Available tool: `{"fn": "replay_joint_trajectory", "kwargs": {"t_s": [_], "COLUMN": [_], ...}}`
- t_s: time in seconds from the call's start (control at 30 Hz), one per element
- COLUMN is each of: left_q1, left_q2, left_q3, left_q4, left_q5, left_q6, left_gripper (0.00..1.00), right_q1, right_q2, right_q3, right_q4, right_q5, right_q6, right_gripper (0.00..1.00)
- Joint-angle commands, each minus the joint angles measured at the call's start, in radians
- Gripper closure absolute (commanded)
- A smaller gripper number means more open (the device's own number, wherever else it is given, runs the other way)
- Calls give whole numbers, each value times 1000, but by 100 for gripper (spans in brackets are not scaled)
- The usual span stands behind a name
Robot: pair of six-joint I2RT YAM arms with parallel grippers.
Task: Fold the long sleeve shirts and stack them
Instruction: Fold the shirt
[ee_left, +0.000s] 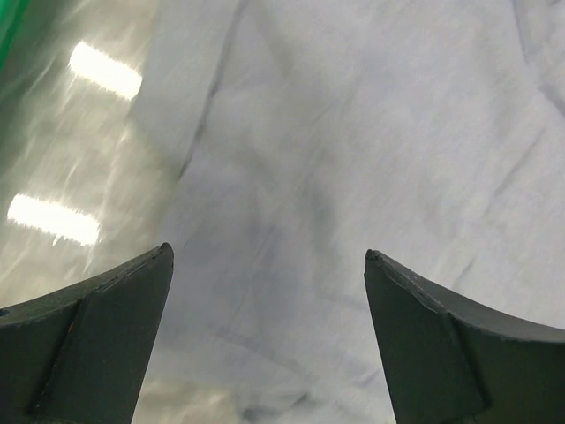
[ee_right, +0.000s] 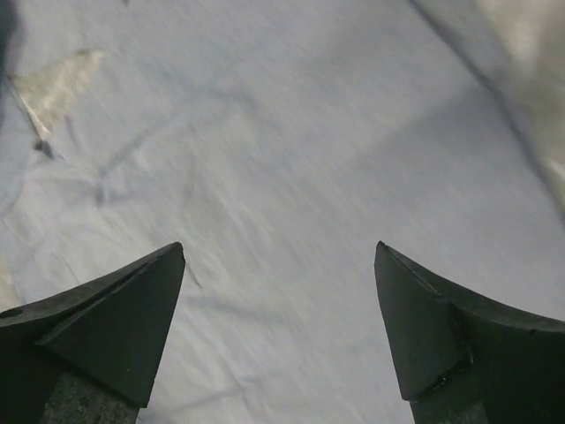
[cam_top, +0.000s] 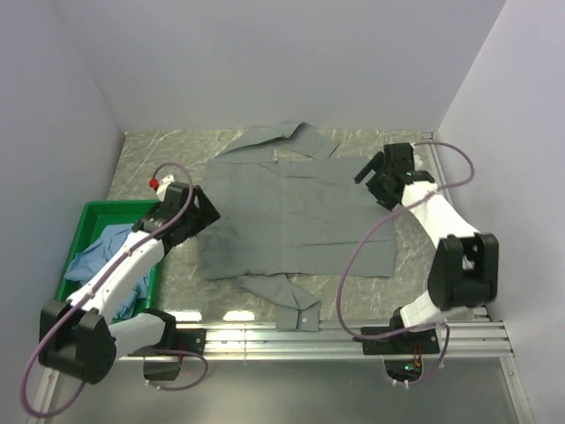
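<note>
Grey-green shirt (cam_top: 296, 216) lies spread mid-table, and the light blue shirt (cam_top: 99, 256) sits bundled in the bin (cam_top: 88, 212). Left gripper (cam_top: 208, 215) and right gripper (cam_top: 374, 179) gape wide and empty over the spread shirt's sides. I'd pinch both edges level, then fold inward together.

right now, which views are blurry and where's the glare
Top external: sharp and evenly lit, grey-green shirt clear, two small reflections on the table near its front edge. Left wrist: cloth smeared, two bright glare streaks on the table at left, fingers crisp. Right wrist: cloth softly blurred, little glare.
</note>
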Motion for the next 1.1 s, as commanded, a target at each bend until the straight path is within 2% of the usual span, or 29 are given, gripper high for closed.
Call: {"fn": "replay_joint_trajectory", "kwargs": {"t_s": [0.0,0.2,0.4,0.53,0.83,1.07], "left_q1": [9,29,36,38,38,38], "left_q2": [-61,-84,-75,-35,-10,-12], "left_q3": [-92,-182,-222,-234,-248,-254], "left_q4": [-145,-181,-169,-146,-106,-101], "left_q5": [-12,48,92,129,186,221], "left_q6": [-95,-147,-166,-154,-126,-103], "left_gripper": [4,6,10,16,30,32], "right_q1": [-42,-132,-180,-188,-194,-192], "right_q2": [-109,-317,-440,-456,-428,-409], "right_q3": [-128,-319,-480,-572,-599,-617], "right_q4": [-157,-239,-273,-254,-201,-170], "right_q5": [56,45,39,2,2,-38], "right_q6": [-6,-24,-26,6,27,28], "right_gripper": [5,10,14,16,19,25]}}
